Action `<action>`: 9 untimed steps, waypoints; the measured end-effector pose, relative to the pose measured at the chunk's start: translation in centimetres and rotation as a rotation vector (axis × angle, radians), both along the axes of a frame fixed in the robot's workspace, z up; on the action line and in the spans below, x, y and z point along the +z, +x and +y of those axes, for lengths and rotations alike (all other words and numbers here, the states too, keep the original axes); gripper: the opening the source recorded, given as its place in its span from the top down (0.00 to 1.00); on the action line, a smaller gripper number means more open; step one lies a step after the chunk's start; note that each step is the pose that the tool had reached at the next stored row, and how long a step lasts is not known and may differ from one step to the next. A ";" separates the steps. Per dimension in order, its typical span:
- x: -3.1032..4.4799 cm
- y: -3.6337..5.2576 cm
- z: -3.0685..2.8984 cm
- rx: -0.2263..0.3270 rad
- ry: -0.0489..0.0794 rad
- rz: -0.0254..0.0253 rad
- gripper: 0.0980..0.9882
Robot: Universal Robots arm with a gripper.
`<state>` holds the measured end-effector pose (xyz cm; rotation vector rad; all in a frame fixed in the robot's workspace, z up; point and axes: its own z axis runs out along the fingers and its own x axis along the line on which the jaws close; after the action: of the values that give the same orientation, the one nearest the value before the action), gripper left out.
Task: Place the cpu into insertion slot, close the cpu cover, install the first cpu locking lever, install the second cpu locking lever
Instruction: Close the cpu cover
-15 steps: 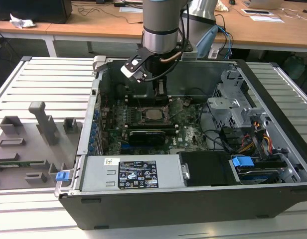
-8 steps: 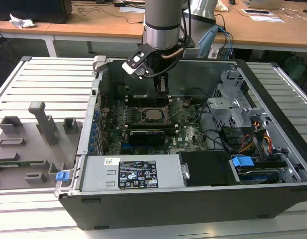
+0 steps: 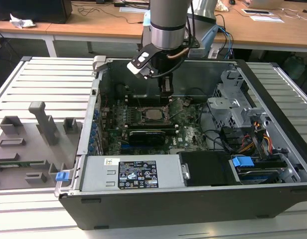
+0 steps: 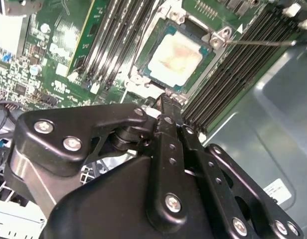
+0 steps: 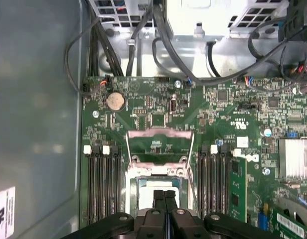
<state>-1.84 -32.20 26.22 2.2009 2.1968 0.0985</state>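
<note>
Fingers of tool (image 5: 164,194) pressed together, gripping nothing, tip low beside insertion slot (image 4: 209,50). Inside lies cpu (image 3: 154,114), flat, middle of exterior view. Hinged cpu cover (image 5: 159,133) tipped back open, leaving cpu bare. Closed tip suits pushing, I think.

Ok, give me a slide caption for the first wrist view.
Shut gripper over the cpu seated in the insertion slot, cpu cover open.

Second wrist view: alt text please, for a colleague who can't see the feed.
The cpu lies pale face up in the insertion slot, with the gripper, shut and empty, pointing at the slot's edge. Long black connector strips and green board flank it; a thin metal lever sticks out beside.
</note>
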 end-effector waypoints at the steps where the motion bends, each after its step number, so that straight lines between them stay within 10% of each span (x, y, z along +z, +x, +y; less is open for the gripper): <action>1: 0.00 0.25 0.00 0.000 0.000 0.0002 0.99; 9: 0.02 1.39 0.00 0.000 0.000 0.0007 0.99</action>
<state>-0.45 -32.21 26.24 2.2010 2.1973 0.0976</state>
